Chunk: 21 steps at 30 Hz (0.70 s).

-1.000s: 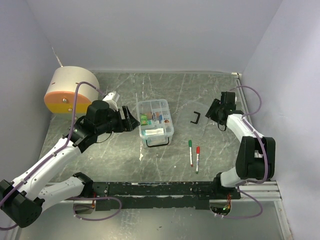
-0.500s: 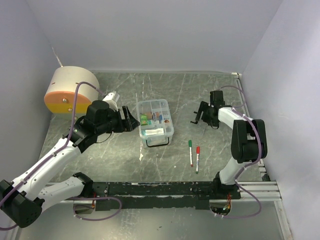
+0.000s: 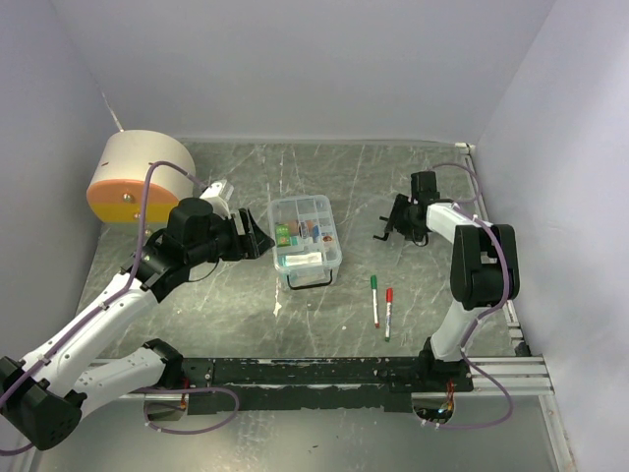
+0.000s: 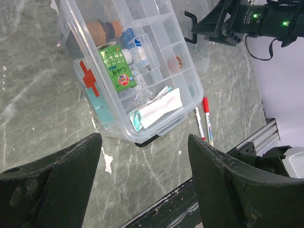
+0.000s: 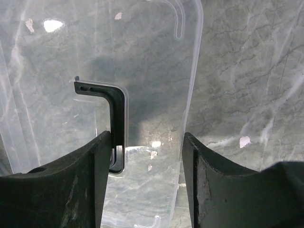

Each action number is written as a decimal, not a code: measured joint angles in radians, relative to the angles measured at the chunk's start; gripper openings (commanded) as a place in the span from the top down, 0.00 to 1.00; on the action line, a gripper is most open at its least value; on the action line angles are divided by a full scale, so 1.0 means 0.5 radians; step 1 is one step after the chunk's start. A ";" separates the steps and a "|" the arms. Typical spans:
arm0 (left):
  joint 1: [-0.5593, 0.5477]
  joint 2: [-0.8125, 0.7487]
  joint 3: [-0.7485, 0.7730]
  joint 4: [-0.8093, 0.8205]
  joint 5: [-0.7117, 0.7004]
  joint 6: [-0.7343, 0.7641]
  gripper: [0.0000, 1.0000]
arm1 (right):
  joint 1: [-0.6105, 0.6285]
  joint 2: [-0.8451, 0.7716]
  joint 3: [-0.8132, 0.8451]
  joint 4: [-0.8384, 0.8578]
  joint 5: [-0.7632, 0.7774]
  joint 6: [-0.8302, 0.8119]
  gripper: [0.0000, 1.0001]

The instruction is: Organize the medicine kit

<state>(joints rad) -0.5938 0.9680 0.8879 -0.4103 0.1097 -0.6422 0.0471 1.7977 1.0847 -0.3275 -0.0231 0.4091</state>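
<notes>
**Top view.** The small clear plastic medicine kit box [image 3: 334, 258] sits open in the middle of the grey stone-look table [image 3: 324, 177]. It has small things in its compartments. The left gripper [image 3: 257, 234] is just beside the box on its left side. Its jaws are wide and it holds nothing. A big round beige and orange drum [image 3: 142, 177] stands in the far left corner, well away from the box. The right gripper [image 3: 391, 224] is to the right of the box, at a small black bent piece [image 3: 383, 232]. A green-capped marker pen [image 3: 374, 300] and a red-capped marker pen [image 3: 388, 313] lie side by side on the table, near the front right of the box.

**Left wrist view.** The two black fingers [image 4: 52, 185] stand far apart, with only the table between them. The box is past the tips. In it are a green packet [image 4: 116, 69], a flat white and blue packet [image 4: 156, 108] and a brown roll [image 4: 97, 29]. A red cross mark [image 4: 89, 78] shows on the box.

**Right wrist view.** A flat clear plastic lid [image 5: 152, 57] lies on the table under the gripper. The black bent piece is fixed on it. The two fingers [image 5: 71, 190] are partly apart. The black piece sits right by the left finger, and the lid's edge runs between the two. I cannot tell if they touch the lid.
</notes>
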 measured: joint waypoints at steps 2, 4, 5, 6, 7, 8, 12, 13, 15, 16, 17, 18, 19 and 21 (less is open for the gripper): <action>0.000 0.000 0.000 0.000 -0.001 0.007 0.16 | 0.000 -0.001 -0.001 0.007 -0.007 0.024 0.54; 0.000 0.000 0.000 -0.002 -0.001 0.015 0.16 | 0.000 -0.009 -0.007 0.014 -0.007 0.042 0.54; 0.000 0.000 0.000 -0.005 -0.001 0.018 0.16 | 0.000 -0.016 -0.014 0.018 -0.007 0.050 0.54; 0.000 0.000 0.000 -0.006 -0.001 0.021 0.16 | 0.000 -0.027 -0.022 0.018 -0.006 0.057 0.54; 0.000 0.000 0.000 -0.011 -0.001 0.022 0.16 | 0.000 -0.038 -0.031 0.018 -0.004 0.066 0.54; 0.000 0.000 0.000 -0.012 -0.002 0.023 0.16 | 0.000 -0.049 -0.035 0.016 -0.001 0.072 0.54; 0.000 -0.001 0.000 -0.014 -0.002 0.030 0.16 | -0.006 -0.113 -0.044 0.017 0.024 0.079 0.54; 0.000 -0.001 0.000 -0.014 -0.002 0.030 0.16 | -0.013 -0.130 -0.050 0.018 0.025 0.080 0.54; 0.000 -0.001 0.000 -0.014 -0.002 0.031 0.16 | -0.028 -0.161 -0.057 0.019 0.024 0.086 0.54; 0.000 -0.001 0.000 -0.014 -0.002 0.031 0.16 | -0.036 -0.171 -0.060 0.021 0.024 0.088 0.54; 0.000 -0.001 0.000 -0.015 -0.002 0.031 0.16 | -0.046 -0.184 -0.064 0.027 0.027 0.095 0.54; 0.000 -0.001 0.000 -0.015 -0.002 0.031 0.16 | -0.056 -0.193 -0.065 0.027 0.024 0.095 0.54; 0.000 -0.001 0.000 -0.016 -0.002 0.031 0.16 | -0.063 -0.202 -0.065 0.032 0.024 0.098 0.54; 0.000 -0.001 0.000 -0.017 -0.002 0.031 0.16 | -0.075 -0.219 -0.065 0.039 0.021 0.104 0.54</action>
<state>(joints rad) -0.5938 0.9676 0.8879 -0.4187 0.1085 -0.6270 0.0097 1.6882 1.0523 -0.3080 -0.0124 0.4610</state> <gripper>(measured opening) 0.840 0.462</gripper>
